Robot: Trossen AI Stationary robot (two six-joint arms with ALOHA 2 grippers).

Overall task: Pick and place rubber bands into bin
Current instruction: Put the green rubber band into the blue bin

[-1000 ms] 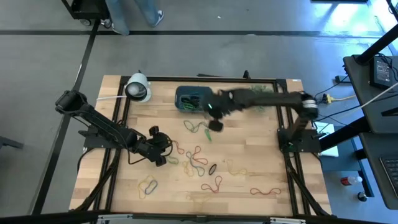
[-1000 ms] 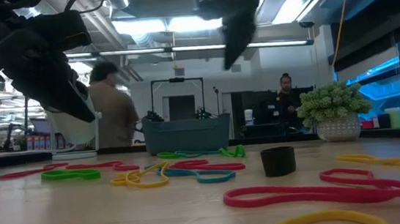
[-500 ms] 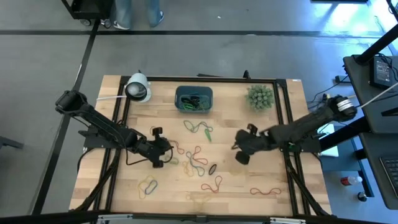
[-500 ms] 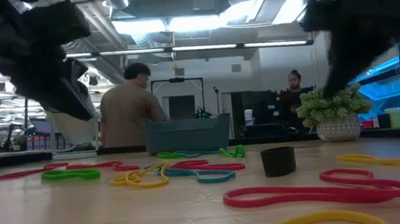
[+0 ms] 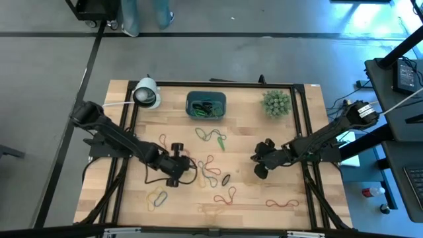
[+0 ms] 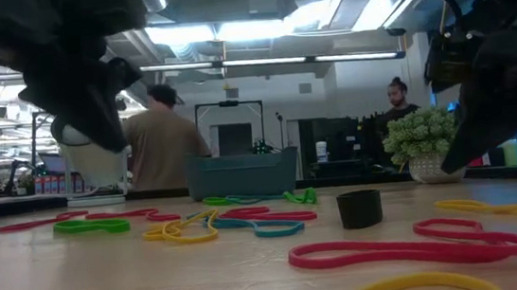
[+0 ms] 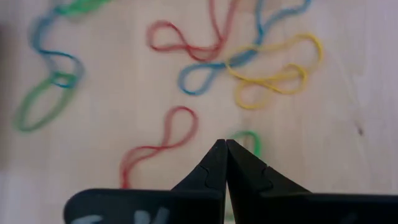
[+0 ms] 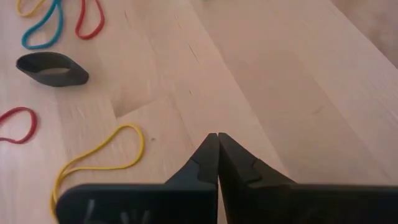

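Observation:
Loose rubber bands (image 5: 209,169) in red, yellow, blue and green lie flat on the middle of the wooden table. The teal bin (image 5: 206,104) stands at the far middle with several bands inside. My left gripper (image 5: 185,164) hangs shut above the left side of the cluster. In its wrist view a red band (image 7: 158,146) and a green band (image 7: 249,139) lie just beyond its tips (image 7: 224,144). My right gripper (image 5: 256,160) is shut above bare wood to the right of the cluster. A yellow band (image 8: 99,158) lies beside its tips (image 8: 216,137).
A white cylinder (image 5: 147,93) stands at the far left and a spiky green plant (image 5: 276,104) at the far right. A black ring (image 5: 226,179) lies among the bands. More bands lie near the front edge (image 5: 281,203). People stand in the room beyond the table (image 6: 158,140).
My right gripper has swung from beside the bin toward the table's right and near side and come down low over the wood, rolling as it went. My left gripper has shifted a little toward the table's right over the band cluster and has rolled.

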